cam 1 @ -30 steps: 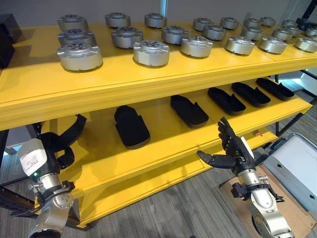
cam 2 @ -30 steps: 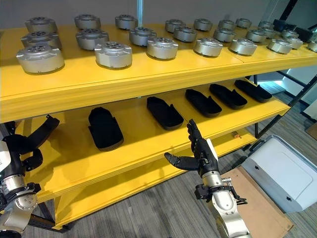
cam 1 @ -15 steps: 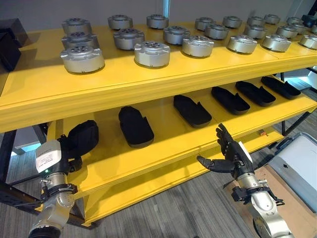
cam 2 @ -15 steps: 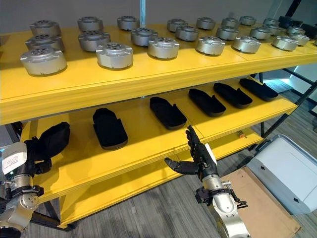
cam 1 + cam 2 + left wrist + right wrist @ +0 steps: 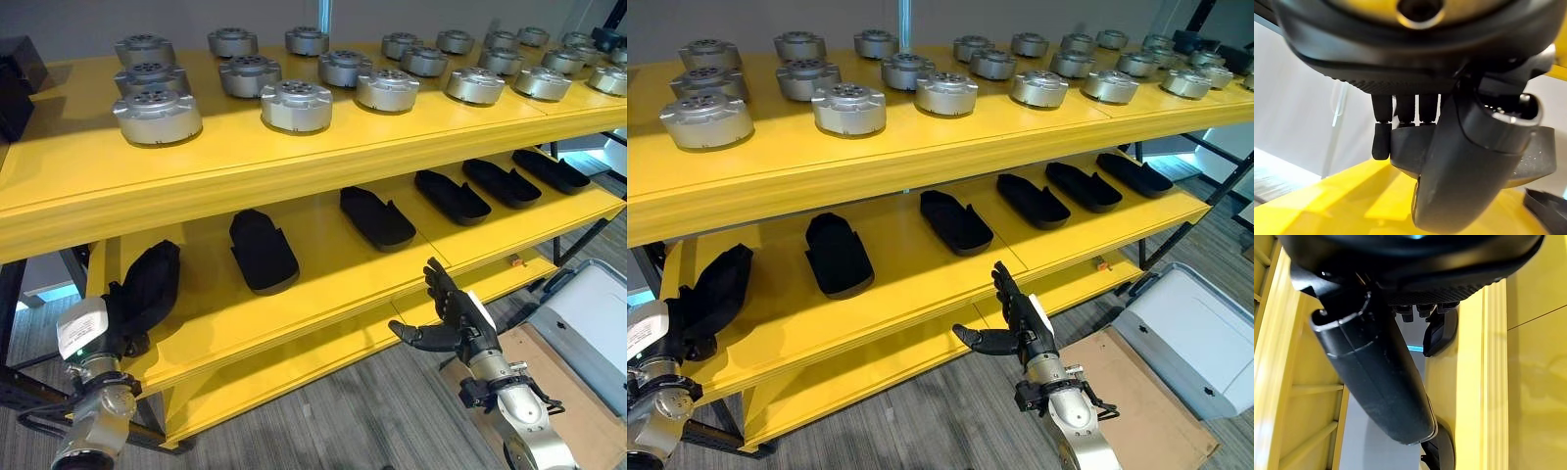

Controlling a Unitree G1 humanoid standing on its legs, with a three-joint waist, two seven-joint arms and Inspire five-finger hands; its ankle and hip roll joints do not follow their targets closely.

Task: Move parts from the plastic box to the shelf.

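Yellow shelf [image 5: 323, 284] — left hand [image 5: 118, 318] on black part [image 5: 147, 289]

The place looks like a workshop or a factory parts store. A long yellow shelf [image 5: 294, 171] of industrial racking runs across the view on dark metal legs, with several tiers. Its top tier carries rows of round silver machined parts [image 5: 297, 104], all much alike (each with a ring of holes in its top face). The tier below holds a line of black moulded parts [image 5: 262, 251], laid side by side with gaps between them. The floor [image 5: 921, 431] is grey wood-look plank. At the right stand a grey plastic box [image 5: 1185, 338] and a flat sheet of brown cardboard [image 5: 1136, 411] on the floor.
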